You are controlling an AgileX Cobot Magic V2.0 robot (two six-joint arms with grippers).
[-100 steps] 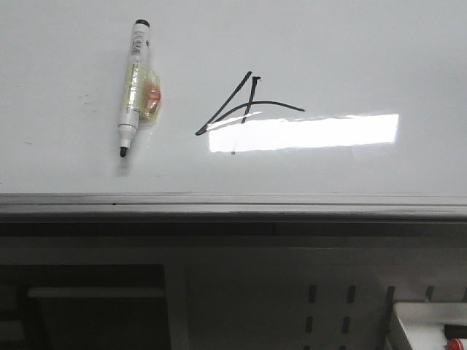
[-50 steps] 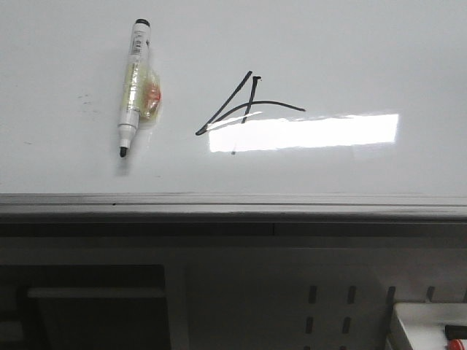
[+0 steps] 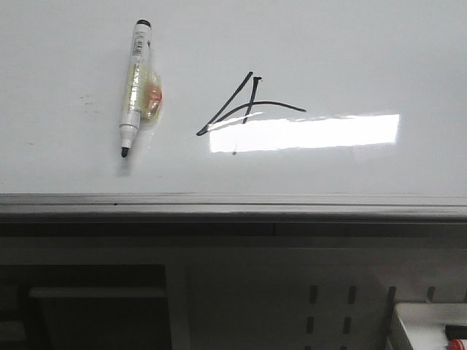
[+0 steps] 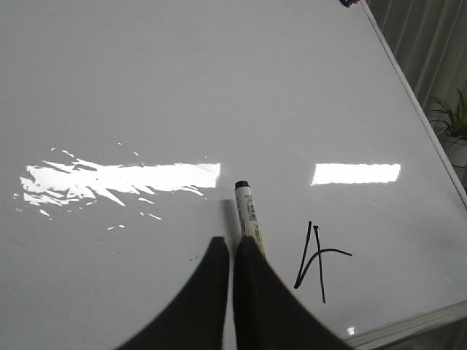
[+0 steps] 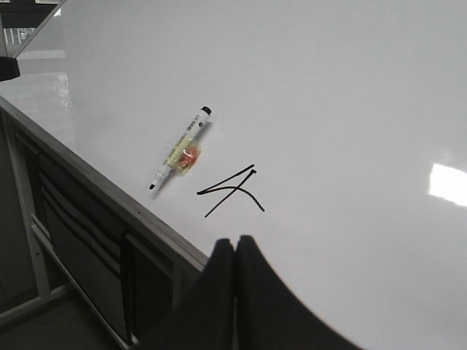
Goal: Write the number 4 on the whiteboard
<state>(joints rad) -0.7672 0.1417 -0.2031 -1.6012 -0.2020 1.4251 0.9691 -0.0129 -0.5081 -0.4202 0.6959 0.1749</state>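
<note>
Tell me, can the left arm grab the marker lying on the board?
Probably yes. The marker lies loose on the whiteboard just ahead of the left gripper, nothing between them. Its jaws are shut, so they must open first.

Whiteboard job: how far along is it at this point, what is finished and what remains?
Done: a black number 4 is drawn on the whiteboard. The marker lies flat on the board, left of the figure, uncapped and touched by neither arm. In hand: nothing; the left gripper and right gripper are shut and empty. Left: seemingly nothing of the writing; no cap is visible.
</note>
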